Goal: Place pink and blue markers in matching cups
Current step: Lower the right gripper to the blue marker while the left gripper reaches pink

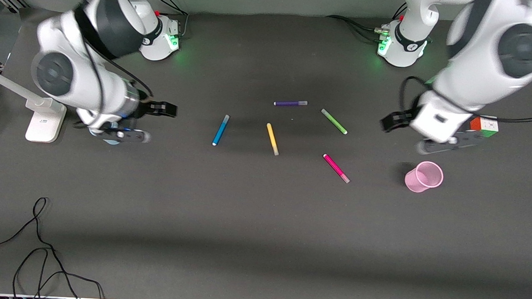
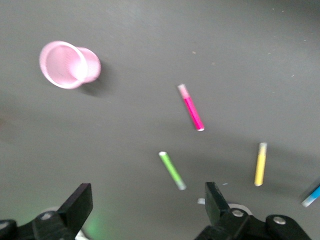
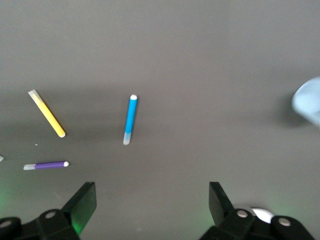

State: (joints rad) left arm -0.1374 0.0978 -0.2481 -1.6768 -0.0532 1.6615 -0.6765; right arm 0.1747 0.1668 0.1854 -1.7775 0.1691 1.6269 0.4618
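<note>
The pink marker lies on the dark table, and it also shows in the left wrist view. The pink cup stands upright beside it toward the left arm's end, and shows in the left wrist view too. The blue marker lies toward the right arm's end and shows in the right wrist view. The pale blue cup shows at the edge of the right wrist view. My left gripper is open and empty over bare table. My right gripper is open and empty over bare table.
A yellow marker, a lime-green marker and a purple marker lie among the task markers. A colour cube sits under the left arm. A white stand and black cables are at the right arm's end.
</note>
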